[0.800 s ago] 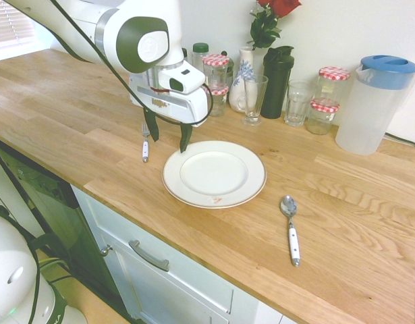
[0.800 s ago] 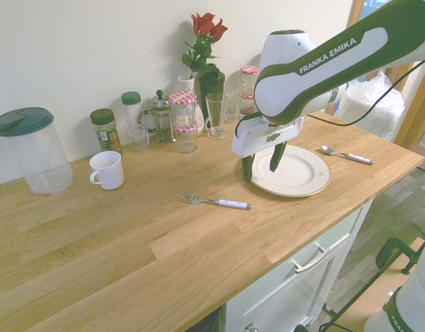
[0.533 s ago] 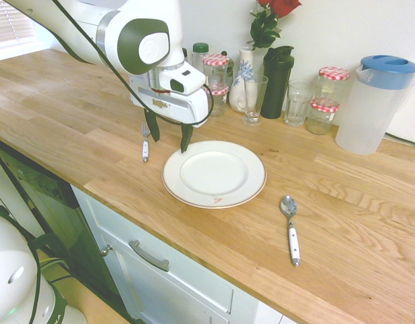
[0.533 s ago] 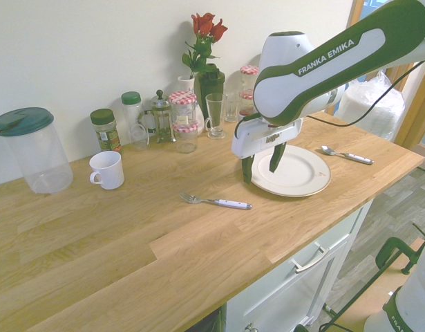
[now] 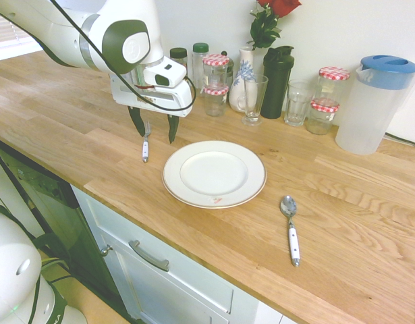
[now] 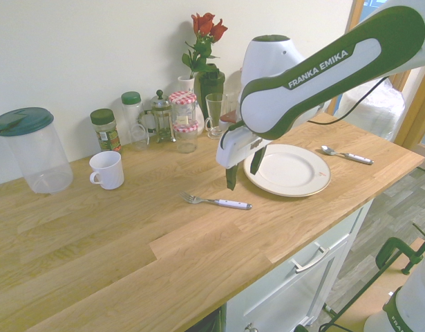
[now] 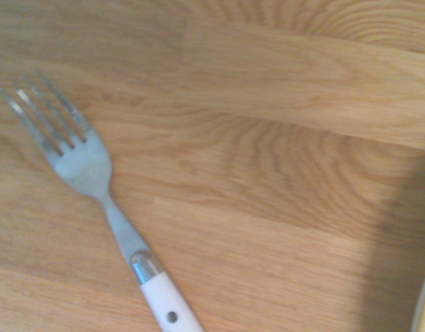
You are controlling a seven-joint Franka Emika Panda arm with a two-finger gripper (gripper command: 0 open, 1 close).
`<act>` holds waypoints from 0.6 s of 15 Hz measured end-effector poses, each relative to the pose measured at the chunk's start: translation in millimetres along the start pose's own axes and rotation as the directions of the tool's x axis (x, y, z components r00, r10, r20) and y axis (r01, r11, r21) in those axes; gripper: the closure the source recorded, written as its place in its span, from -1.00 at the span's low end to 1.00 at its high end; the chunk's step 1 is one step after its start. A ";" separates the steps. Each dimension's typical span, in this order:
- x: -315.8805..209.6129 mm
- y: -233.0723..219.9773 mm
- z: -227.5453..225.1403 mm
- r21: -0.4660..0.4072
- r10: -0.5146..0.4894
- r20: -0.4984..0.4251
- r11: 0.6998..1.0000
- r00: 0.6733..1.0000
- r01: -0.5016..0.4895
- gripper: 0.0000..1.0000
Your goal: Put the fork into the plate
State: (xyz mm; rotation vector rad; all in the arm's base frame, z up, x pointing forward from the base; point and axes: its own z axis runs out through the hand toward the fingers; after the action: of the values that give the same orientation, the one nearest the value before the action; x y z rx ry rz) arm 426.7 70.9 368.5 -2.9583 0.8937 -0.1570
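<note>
Lining up on the fork point(image 5: 145, 143)

Our gripper point(image 5: 154, 129), fingers apart and empty, should centre over the white handle and drop straight to the worktop point(image 5: 72, 128).

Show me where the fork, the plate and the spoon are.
fork point(image 5: 145, 146), first exterior view, white handle.
plate point(image 5: 256, 177), first exterior view, bare right rim.
spoon point(image 5: 293, 242), first exterior view, white handle.

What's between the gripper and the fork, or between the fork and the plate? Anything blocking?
Nothing visible. The open gripper hangs above bare countertop between the fork and the plate, with no object under it. The wood between fork and plate is bare too. The spoon lies on the plate's other side, out of the way.
</note>
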 end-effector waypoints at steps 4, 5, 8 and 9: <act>3.6 -12.0 18.4 -0.014 -0.066 0.039 0.998 0.997 0.067 -1.00; 2.4 -16.7 21.7 -0.016 -0.079 0.048 0.997 0.996 0.080 -1.00; -2.4 -27.4 29.7 -0.026 -0.111 0.091 0.993 0.990 0.114 -1.00; -3.9 -28.4 32.2 -0.033 -0.119 0.103 0.992 0.988 0.123 -1.00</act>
State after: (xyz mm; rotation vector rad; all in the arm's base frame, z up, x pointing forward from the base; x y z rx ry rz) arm 442.6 97.2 338.3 -3.0257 0.7139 0.0059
